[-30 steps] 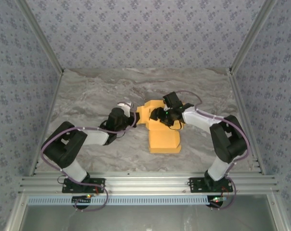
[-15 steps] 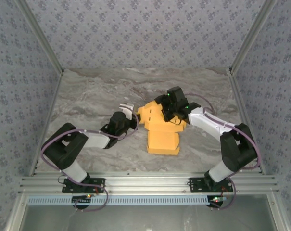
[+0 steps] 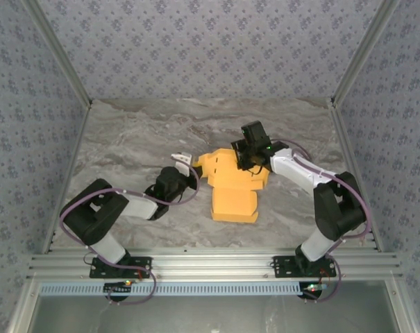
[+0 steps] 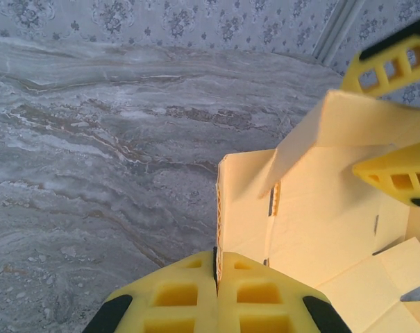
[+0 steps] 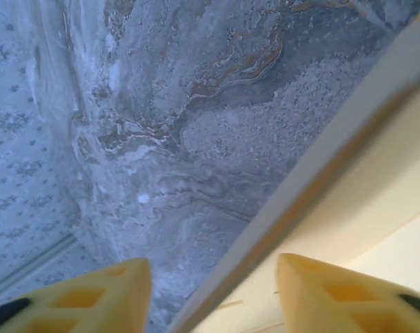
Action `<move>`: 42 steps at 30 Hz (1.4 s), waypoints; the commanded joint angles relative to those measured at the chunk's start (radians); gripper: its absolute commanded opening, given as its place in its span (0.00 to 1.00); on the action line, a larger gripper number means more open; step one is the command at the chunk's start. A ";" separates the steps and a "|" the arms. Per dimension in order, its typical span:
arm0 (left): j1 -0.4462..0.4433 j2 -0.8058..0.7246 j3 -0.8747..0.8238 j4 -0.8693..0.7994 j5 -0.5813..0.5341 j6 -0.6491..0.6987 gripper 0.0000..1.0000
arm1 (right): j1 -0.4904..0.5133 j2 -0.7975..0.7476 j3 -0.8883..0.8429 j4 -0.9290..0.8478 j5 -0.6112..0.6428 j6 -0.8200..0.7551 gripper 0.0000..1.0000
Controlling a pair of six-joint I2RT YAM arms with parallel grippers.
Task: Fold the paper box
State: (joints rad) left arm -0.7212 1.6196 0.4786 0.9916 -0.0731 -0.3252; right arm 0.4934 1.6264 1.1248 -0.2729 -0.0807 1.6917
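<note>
The left gripper [image 4: 216, 277] was clamped shut on the paper box [image 3: 235, 198]. In the left wrist view its two yellow pads [image 4: 182, 295] pressed together on the thin upright side wall [image 4: 220, 208], whose edge ran straight ahead of the fingertips. This grip looked like an anchor: pinching the left wall would stop the light cardboard from sliding on the marble table [image 3: 126, 146] while the other arm worked. From above, the left gripper [image 3: 190, 171] sat at the box's left edge.

The box lay between the two grippers, just ahead and to the right of the left fingertips. It was only partly formed. Its floor panel [image 4: 314, 229] lay open and flat, and a long section stretched back toward the arm bases.

The raised flap [image 4: 334, 132] leaned over the floor panel, beyond and to the right of the left gripper. The right gripper [image 4: 391, 121] was spread open around it, one finger above and one below. In the right wrist view the flap's pale edge [image 5: 300, 187] ran diagonally through the gap between the fingertips of the right gripper [image 5: 213, 277]. Whether either finger touched the flap could not be told. Straddling it this way seemed meant to steer the flap along its crease. The fold looked unfinished, so closing on the flap or pushing it down seemed the likely next need.
</note>
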 commanded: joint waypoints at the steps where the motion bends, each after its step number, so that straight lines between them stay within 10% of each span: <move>1: -0.005 0.000 0.005 0.056 -0.022 -0.009 0.02 | 0.012 0.003 0.015 -0.043 0.036 0.018 0.33; 7: -0.001 -0.022 -0.005 0.044 -0.010 -0.047 0.37 | 0.017 -0.004 0.031 -0.046 0.053 -0.083 0.04; 11: 0.017 -0.085 -0.016 -0.027 0.048 -0.056 0.87 | 0.026 0.002 0.010 -0.017 0.053 -0.160 0.00; 27: 0.127 -0.146 -0.118 -0.064 0.388 0.123 0.89 | -0.066 0.010 -0.275 0.614 -0.248 -0.250 0.00; 42: 0.125 -0.179 -0.153 -0.083 0.299 0.216 0.90 | -0.080 0.007 -0.339 0.847 -0.329 -0.263 0.00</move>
State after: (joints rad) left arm -0.5957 1.4590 0.3248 0.9348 0.2539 -0.1715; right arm 0.4202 1.6287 0.8021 0.4885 -0.3855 1.4509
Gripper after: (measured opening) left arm 0.900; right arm 0.053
